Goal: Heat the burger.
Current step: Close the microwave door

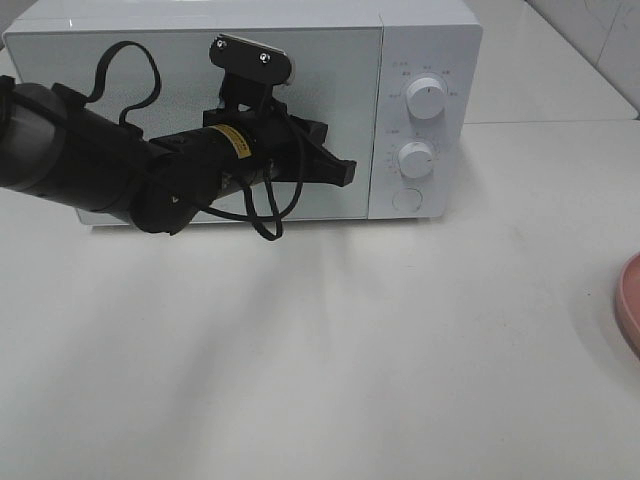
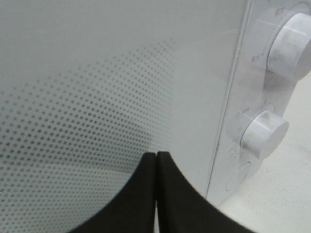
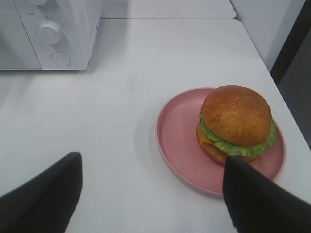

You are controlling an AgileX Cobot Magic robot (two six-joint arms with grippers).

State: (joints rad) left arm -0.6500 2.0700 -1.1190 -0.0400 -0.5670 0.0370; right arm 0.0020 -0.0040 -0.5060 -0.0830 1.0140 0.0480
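Note:
The burger [image 3: 236,122], golden bun over green lettuce and cheese, sits on a pink plate [image 3: 180,141]; only in the right wrist view does it show. My right gripper [image 3: 150,191] hovers open above the table just short of the plate, one finger [image 3: 252,199] overlapping the plate's near edge. The plate's rim [image 1: 630,300] peeks in at the right border of the high view. My left gripper [image 1: 345,172] is shut and empty, its tips [image 2: 156,160] pressed together right at the white microwave's closed door [image 1: 200,90], close to the control panel.
The microwave [image 1: 425,40] stands at the back of the white table, with two round knobs [image 1: 426,100] [image 1: 416,158] and a round button [image 1: 407,198] on its right panel. A black cable loops off the left arm [image 1: 90,160]. The table's right edge [image 3: 272,82] runs near the plate.

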